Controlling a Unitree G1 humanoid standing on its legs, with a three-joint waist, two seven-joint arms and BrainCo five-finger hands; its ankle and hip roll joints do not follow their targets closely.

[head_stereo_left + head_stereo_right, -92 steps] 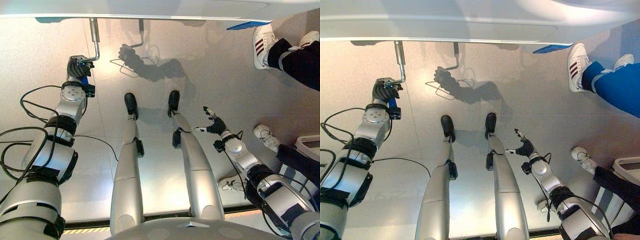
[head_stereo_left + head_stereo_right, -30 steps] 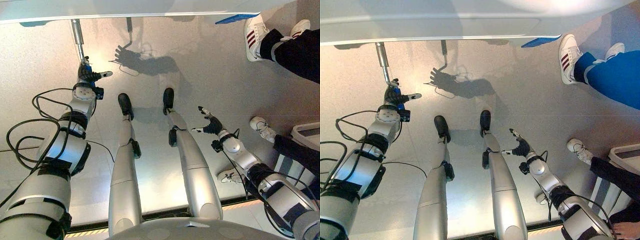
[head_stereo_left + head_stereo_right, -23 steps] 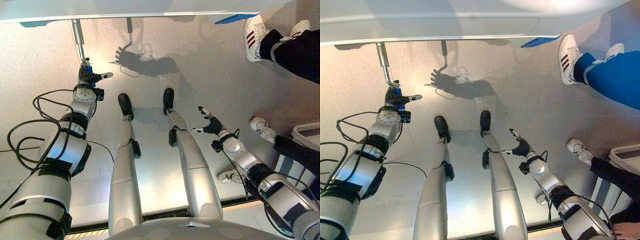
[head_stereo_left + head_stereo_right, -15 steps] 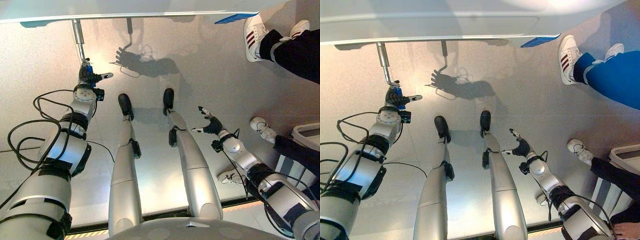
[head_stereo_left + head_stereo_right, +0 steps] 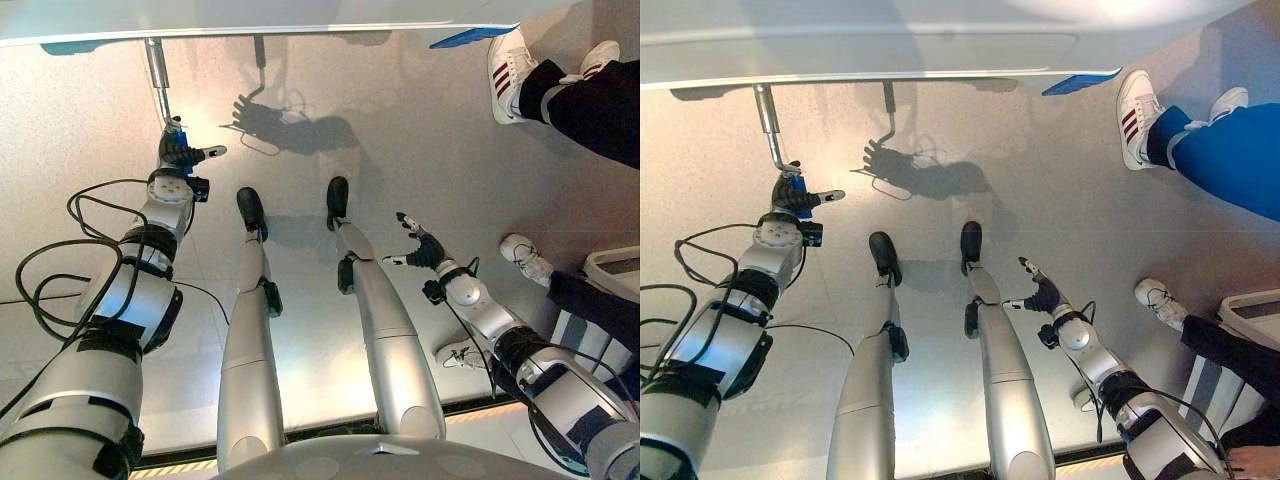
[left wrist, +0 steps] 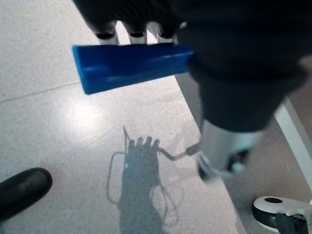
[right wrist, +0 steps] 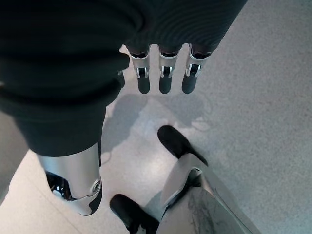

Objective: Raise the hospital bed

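The hospital bed's pale edge [image 5: 300, 15] runs along the far side. A metal crank rod [image 5: 156, 75] hangs out from under it at the left and ends in a blue handle [image 6: 131, 66]. My left hand [image 5: 177, 156] is at the crank's lower end. The blue handle lies across its palm, the fingers [image 6: 131, 31] look loosened rather than wrapped, and the thumb [image 5: 210, 152] sticks straight out sideways. My right hand [image 5: 426, 250] hangs open and empty over the floor at the right, with its fingers [image 7: 163, 73] straight.
A person's white striped shoes [image 5: 510, 75] stand at the far right by a blue pedal [image 5: 470, 38] under the bed. Another white shoe [image 5: 528, 262] and a white bin [image 5: 615, 275] are at the right. A bed caster [image 6: 280, 212] stands near the crank.
Three seconds ago my left hand was fisted on the crank handle, with the crank's end bent sideways. Now its thumb is out and its shadow shows spread fingers. The camera shifted; the last second is still.
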